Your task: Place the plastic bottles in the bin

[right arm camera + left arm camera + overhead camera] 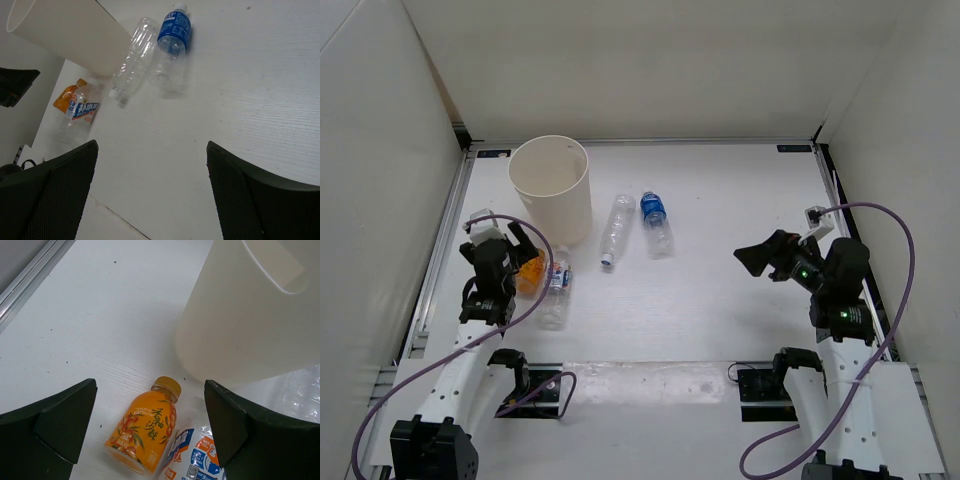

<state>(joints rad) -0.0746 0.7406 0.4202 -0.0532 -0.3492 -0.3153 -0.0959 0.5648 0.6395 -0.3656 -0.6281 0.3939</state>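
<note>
The cream-white bin (552, 188) stands upright at the back left. The orange bottle (530, 272) lies just in front of it, beside the bottle with the white-blue-red label (556, 290). The plain clear bottle (615, 230) and the blue-label bottle (656, 221) lie side by side near the middle. My left gripper (523, 244) is open above the orange bottle (146, 431), which lies between its jaws in the left wrist view, with the bin (250, 315) behind. My right gripper (757, 260) is open and empty at the right, facing the bottles (172, 47).
White walls close in the table on the left, back and right. A metal rail (445, 235) runs along the table's left edge, close to my left arm. Cables loop from both arms.
</note>
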